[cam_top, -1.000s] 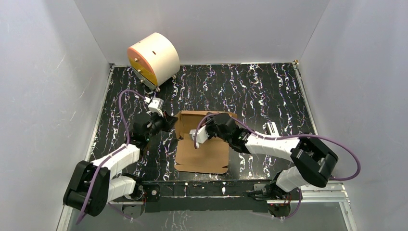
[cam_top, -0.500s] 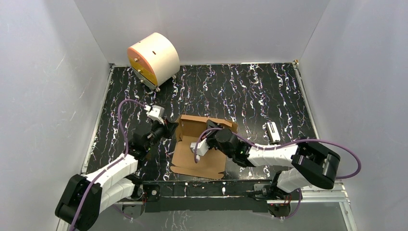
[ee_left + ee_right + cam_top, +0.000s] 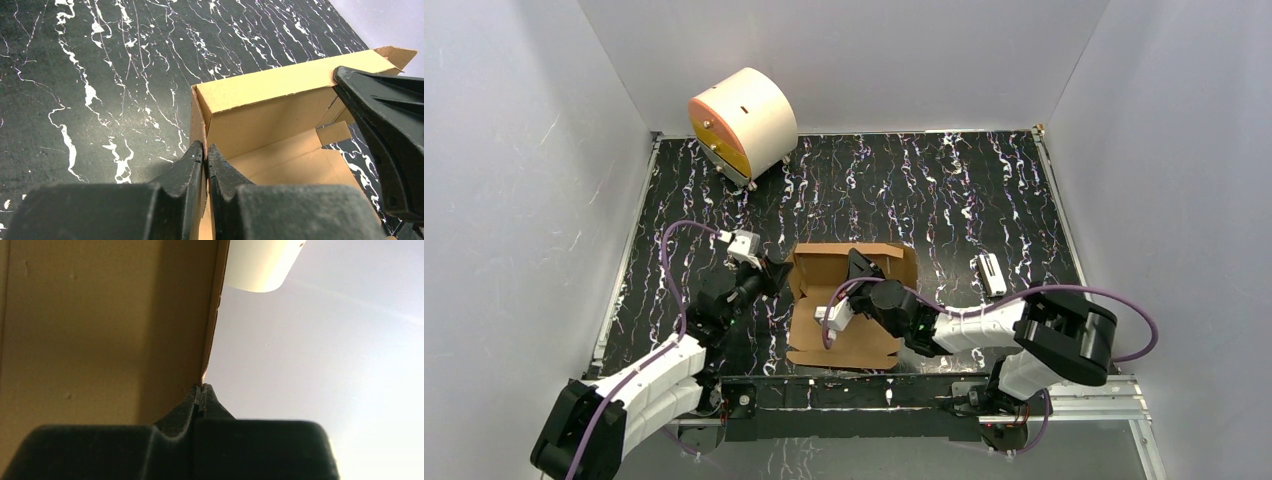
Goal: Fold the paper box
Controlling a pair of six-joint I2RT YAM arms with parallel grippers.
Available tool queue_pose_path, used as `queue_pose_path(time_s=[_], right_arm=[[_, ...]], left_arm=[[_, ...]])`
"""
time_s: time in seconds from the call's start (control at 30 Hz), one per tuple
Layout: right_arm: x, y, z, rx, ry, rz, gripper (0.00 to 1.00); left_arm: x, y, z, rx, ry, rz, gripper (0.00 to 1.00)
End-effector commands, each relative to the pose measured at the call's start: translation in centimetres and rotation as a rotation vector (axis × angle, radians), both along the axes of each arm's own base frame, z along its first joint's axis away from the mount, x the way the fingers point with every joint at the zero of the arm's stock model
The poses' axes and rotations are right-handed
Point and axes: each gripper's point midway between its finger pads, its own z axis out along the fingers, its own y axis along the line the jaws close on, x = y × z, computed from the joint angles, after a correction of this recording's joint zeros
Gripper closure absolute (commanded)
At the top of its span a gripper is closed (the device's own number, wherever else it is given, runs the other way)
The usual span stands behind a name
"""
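Observation:
The brown cardboard paper box (image 3: pixel 849 305) lies partly folded on the black marbled table, back wall and left wall raised. My left gripper (image 3: pixel 782 272) is shut on the left wall's top edge near the back corner; in the left wrist view its tips (image 3: pixel 205 150) pinch that thin edge of the paper box (image 3: pixel 260 115). My right gripper (image 3: pixel 860 264) reaches into the box from the right. Its tips (image 3: pixel 201 388) are pressed together against the edge of an upright wall of the paper box (image 3: pixel 100 330). The left wrist view shows the right gripper (image 3: pixel 387 130) near the back wall's middle.
A cream cylinder with an orange face (image 3: pixel 742 125) stands at the back left corner and shows in the right wrist view (image 3: pixel 260 265). A small white-and-black bar (image 3: pixel 990 274) lies right of the box. Grey enclosure walls surround the table.
Both grippers and the box have shifted toward the near edge. The back wall now stands more upright. The left jaws have eased slightly but still pinch the wall.

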Motion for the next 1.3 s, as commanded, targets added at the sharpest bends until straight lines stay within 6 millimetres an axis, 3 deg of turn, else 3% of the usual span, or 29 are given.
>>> queue_pose_path(time_s=[0.0, 0.23, 0.37, 0.57, 0.67, 1.07, 1.17, 1.27], right_arm=[[0.3, 0.8, 2.0, 0.075, -0.092, 0.000, 1.00], [1.7, 1.3, 2.9, 0.129, -0.161, -0.015, 1.00], [3.2, 0.7, 4.3, 0.157, -0.198, -0.030, 1.00], [4.1, 0.6, 6.4, 0.187, -0.256, -0.026, 1.00], [4.0, 0.6, 6.1, 0.189, -0.267, -0.020, 1.00], [3.1, -1.3, 2.8, 0.180, -0.275, -0.053, 1.00], [3.1, -1.5, 2.3, 0.176, -0.271, -0.060, 1.00], [3.1, -1.6, 2.1, 0.173, -0.270, -0.065, 1.00]], left_arm=[[0.4, -0.8, 0.4, -0.002, 0.002, -0.014, 0.93], [2.9, -1.4, 2.1, 0.065, -0.071, -0.009, 0.92], [4.5, -1.4, 3.6, 0.089, -0.126, 0.024, 0.92], [6.2, -1.7, 4.1, 0.127, -0.151, 0.038, 0.92], [6.1, -2.0, 3.9, 0.119, -0.154, 0.026, 0.92], [4.2, -2.6, -0.9, 0.114, -0.042, -0.029, 0.87], [4.0, -2.6, -0.8, 0.102, -0.042, -0.025, 0.84], [4.1, -2.3, 0.4, 0.084, -0.070, -0.004, 0.74]])
